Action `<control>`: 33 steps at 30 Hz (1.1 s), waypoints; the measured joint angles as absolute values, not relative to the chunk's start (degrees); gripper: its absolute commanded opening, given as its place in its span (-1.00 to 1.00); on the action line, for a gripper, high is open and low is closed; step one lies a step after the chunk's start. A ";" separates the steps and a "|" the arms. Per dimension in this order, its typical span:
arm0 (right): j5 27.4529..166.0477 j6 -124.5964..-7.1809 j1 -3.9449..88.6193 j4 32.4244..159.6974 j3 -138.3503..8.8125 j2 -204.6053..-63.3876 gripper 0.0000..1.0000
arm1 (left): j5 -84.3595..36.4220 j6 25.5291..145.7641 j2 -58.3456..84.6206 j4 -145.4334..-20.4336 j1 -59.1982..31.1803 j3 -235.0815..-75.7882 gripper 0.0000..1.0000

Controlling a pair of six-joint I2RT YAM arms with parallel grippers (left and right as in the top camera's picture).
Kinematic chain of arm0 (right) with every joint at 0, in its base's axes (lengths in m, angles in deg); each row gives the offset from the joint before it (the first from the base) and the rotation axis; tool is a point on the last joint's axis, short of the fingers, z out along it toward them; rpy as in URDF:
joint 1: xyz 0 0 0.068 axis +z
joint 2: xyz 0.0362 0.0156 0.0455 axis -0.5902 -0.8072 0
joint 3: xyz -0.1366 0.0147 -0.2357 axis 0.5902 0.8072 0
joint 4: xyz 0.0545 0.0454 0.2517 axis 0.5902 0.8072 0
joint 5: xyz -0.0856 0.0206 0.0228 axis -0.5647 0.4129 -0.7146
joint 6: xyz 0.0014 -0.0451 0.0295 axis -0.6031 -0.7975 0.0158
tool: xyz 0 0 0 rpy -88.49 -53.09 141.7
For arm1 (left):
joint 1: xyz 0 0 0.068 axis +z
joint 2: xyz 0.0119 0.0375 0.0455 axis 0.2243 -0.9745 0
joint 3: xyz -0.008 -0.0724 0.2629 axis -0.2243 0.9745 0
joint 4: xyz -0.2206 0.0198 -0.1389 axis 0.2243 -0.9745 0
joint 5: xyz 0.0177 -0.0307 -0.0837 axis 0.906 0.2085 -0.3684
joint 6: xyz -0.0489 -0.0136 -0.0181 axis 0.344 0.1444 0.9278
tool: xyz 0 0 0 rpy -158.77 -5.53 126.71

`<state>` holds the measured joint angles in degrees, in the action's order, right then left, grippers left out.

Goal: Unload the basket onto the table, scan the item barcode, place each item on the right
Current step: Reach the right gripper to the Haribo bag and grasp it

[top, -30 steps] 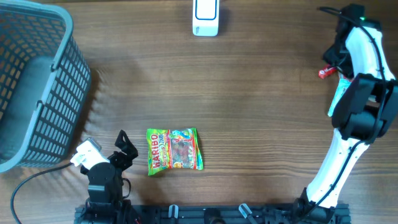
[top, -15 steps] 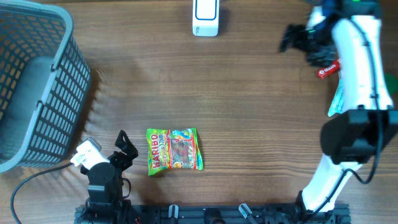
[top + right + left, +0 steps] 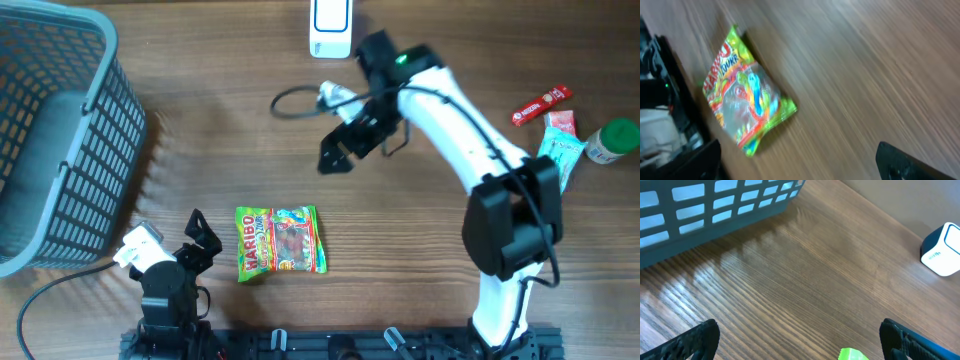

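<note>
The Haribo bag is seen lying flat on the table at the near side, just right of the left gripper, whose jaws are spread empty. The right gripper is held released, empty, between the bag and the white scanner at the far edge

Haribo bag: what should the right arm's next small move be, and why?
Probably lower the right pincer toward the Haribo bag, lining up over one edge. The pincer is open and empty, and it is well apart from the bag. The bag lies flat and untouched on the table, so it likely needs grasping before it can go to the scanner.
</note>
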<state>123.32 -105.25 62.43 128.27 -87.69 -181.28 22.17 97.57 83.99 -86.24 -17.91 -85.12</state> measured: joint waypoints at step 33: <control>117.35 -99.35 79.07 106.72 -71.16 -181.31 1.00 | 22.17 97.57 83.99 -86.24 -17.91 -85.12 1.00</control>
